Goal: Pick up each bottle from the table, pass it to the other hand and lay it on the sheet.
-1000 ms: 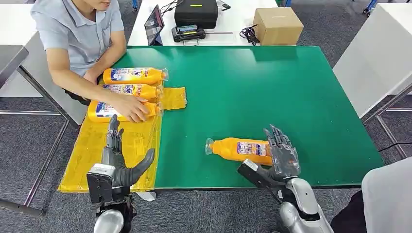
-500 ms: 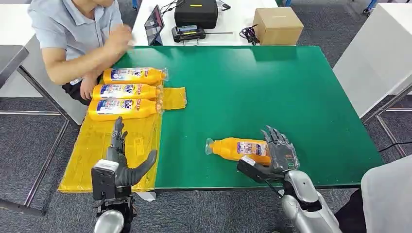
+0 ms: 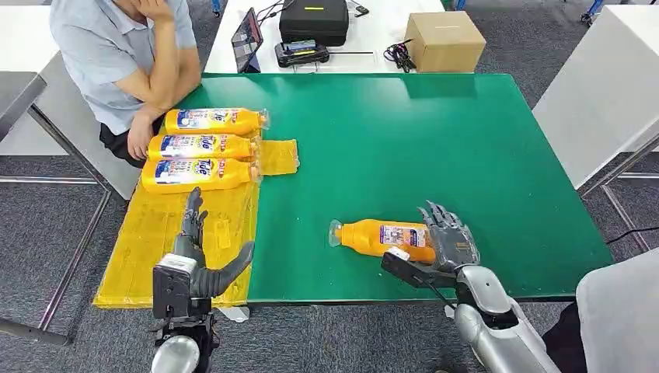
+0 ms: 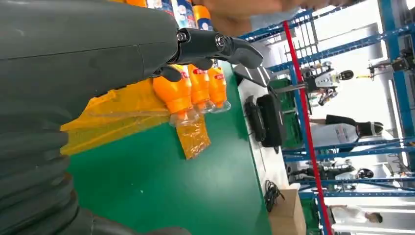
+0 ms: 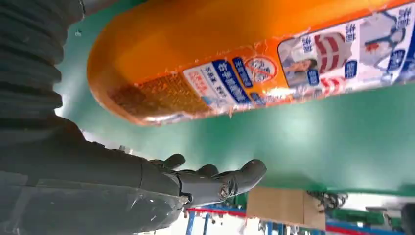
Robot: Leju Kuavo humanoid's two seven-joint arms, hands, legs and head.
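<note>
An orange bottle (image 3: 379, 237) lies on its side near the front edge of the green table (image 3: 435, 132), cap pointing left. My right hand (image 3: 444, 245) is at its base end, fingers spread over it and thumb apart below; the right wrist view shows the bottle (image 5: 244, 63) close to the fingers, not gripped. My left hand (image 3: 194, 260) hovers open over the yellow sheet (image 3: 148, 241), holding nothing. Three orange bottles (image 3: 203, 145) lie side by side at the sheet's far end, and they are the bottles (image 4: 195, 88) in the left wrist view.
A person (image 3: 124, 54) sits at the table's far left corner, one forearm near the sheet's bottles. Behind stands a white table with a black case (image 3: 314, 19), a tablet (image 3: 247, 37) and a cardboard box (image 3: 444, 40). Another white table (image 3: 606, 101) stands to the right.
The person's hand left the nearest sheet bottle and rose to the face. My right hand slid slightly closer along the bottle's base. My left hand barely shifted.
</note>
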